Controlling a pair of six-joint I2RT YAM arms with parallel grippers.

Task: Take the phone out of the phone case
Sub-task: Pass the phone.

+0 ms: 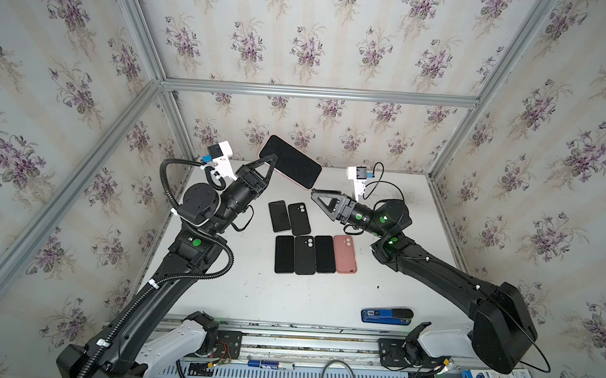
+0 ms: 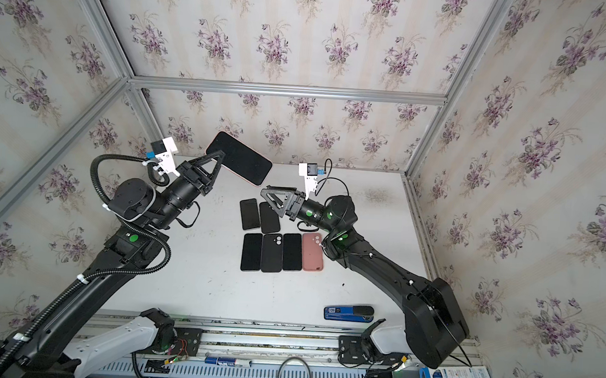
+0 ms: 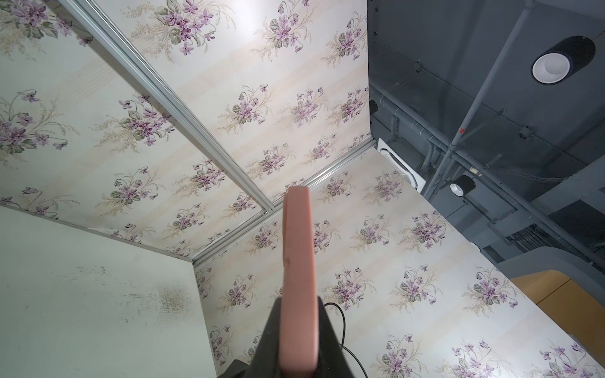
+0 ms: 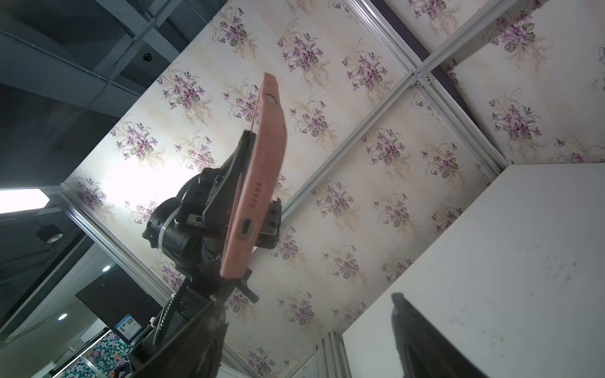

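Observation:
A phone [image 1: 292,162] [image 2: 241,158] with a black screen sits in a pink phone case [image 4: 258,170] and is held up in the air over the back of the table. My left gripper [image 1: 272,158] [image 2: 220,155] [image 3: 299,314] is shut on one end of the cased phone, and the case's pink side [image 3: 299,261] runs out between its fingers. My right gripper [image 1: 314,192] [image 2: 266,191] [image 4: 307,314] stands open just below the phone's free end, apart from it, with nothing between its fingers.
On the white table [image 1: 286,298] below lie several black phones and cases [image 1: 304,255] in two rows, with an empty pink case [image 1: 345,255] at the right end. A blue and black tool [image 1: 387,315] lies near the front edge. Papered walls close in the back and sides.

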